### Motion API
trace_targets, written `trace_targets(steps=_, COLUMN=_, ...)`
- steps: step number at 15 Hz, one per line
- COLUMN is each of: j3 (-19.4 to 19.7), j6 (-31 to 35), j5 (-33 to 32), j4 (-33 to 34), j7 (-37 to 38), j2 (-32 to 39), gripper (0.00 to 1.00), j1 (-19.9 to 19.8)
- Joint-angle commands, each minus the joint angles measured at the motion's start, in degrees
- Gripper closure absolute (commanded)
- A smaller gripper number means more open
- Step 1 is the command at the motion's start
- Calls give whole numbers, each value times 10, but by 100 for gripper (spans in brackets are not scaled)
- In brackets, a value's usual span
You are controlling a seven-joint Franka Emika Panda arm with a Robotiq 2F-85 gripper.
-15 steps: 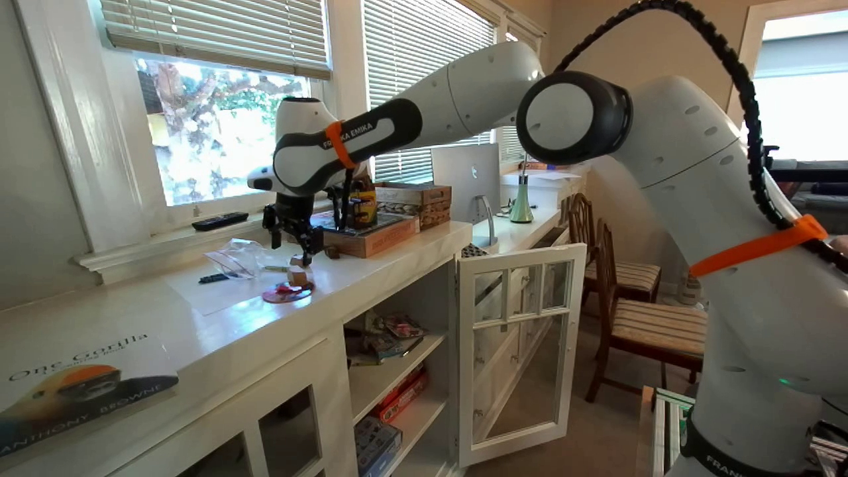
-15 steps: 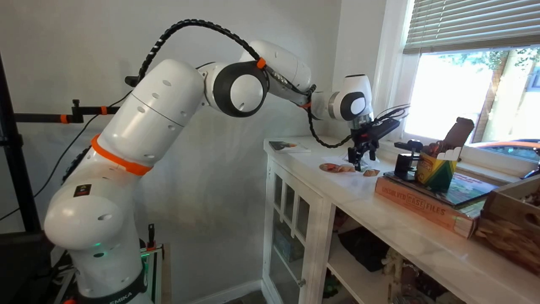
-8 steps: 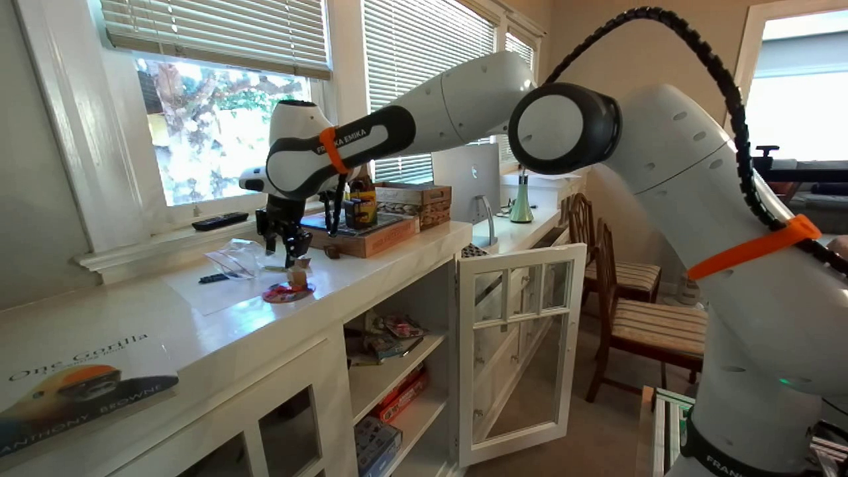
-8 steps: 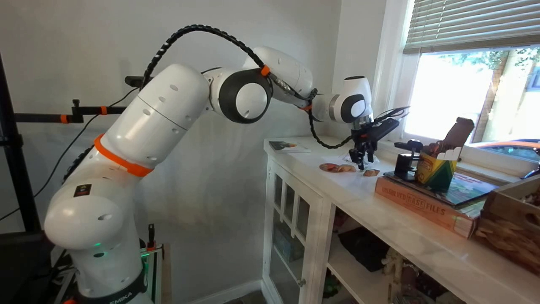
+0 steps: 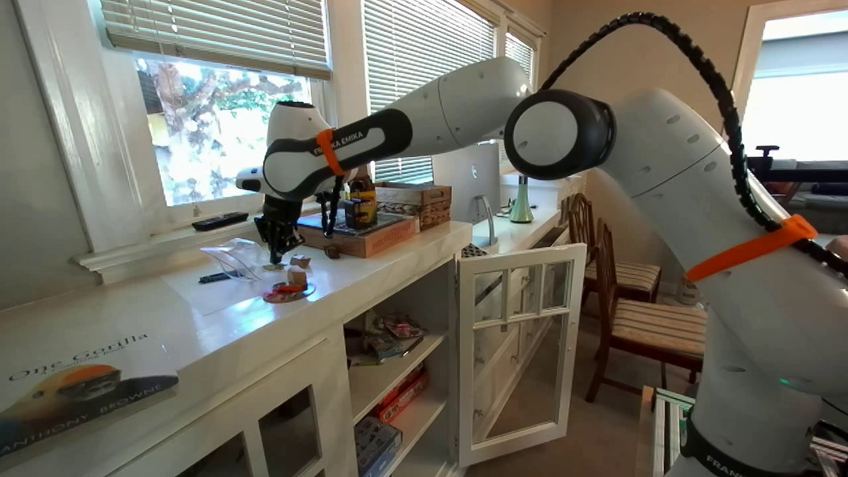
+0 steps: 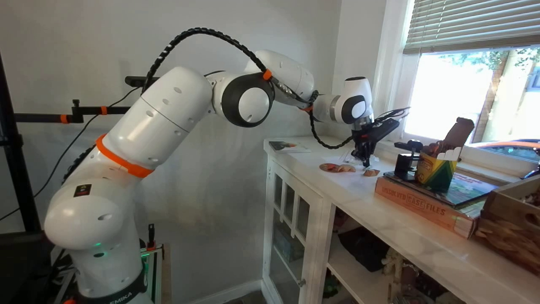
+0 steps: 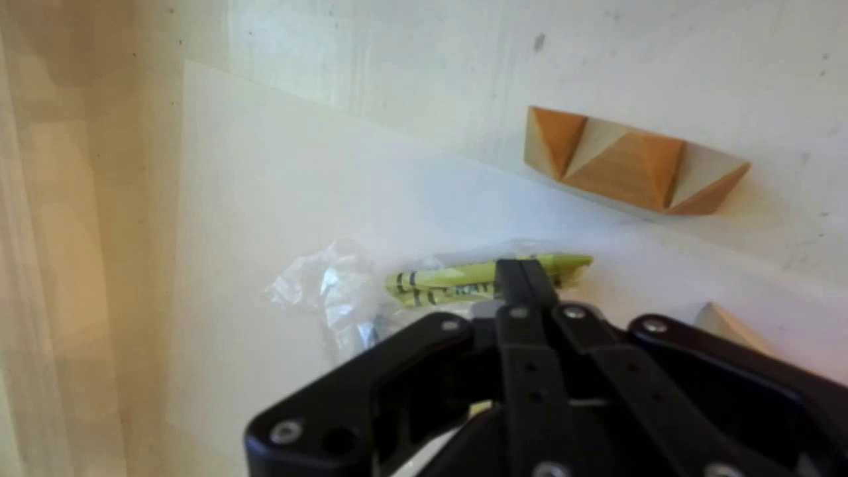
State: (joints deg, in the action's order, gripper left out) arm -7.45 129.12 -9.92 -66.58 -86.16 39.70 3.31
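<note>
- Biggest thing I've got here is the white counter, running along under the windows
- Then my arm, stretched over to it with the wrist bent down above the top
- Orange game box off to the right in both exterior views, yellow and green crayon box piled on top
- White paper, lying flat on the counter right below me
- Gripper: jaws closed, fingertips together, can't tell if anything thin is caught between them
- Clear plastic bag, all crumpled on the paper, just left of the fingertips in the wrist view
- Reddish disc toward the near edge of the counter in an exterior view, with a small wooden block at its right side
- Faceted wooden piece by the paper's edge, far and to the right of the fingertips in the wrist view, not touching them
- Smallest is the yellow crayon, lying crossways right at the fingertips with an end showing either side, plastic around it, can't tell if it's inside the bag
</note>
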Motion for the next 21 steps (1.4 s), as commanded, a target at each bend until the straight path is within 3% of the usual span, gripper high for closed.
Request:
trace_targets(steps=1, j3=-5, j6=-9, j5=17, j4=26, j7=-5, j2=18, gripper=100, j1=-3)
trace_targets(steps=10, j3=12, j6=-28, j5=-32, j4=61, j7=-62, j2=2, gripper=100, j1=19)
trace_targets(steps=15, j3=36, j6=-22, j5=-131, j4=65, j7=-100, j2=-4, gripper=100, j1=50)
trace_targets(steps=21, j3=74, j6=3, j5=-234, j4=62, j7=-69, j2=-2, gripper=100, j1=87)
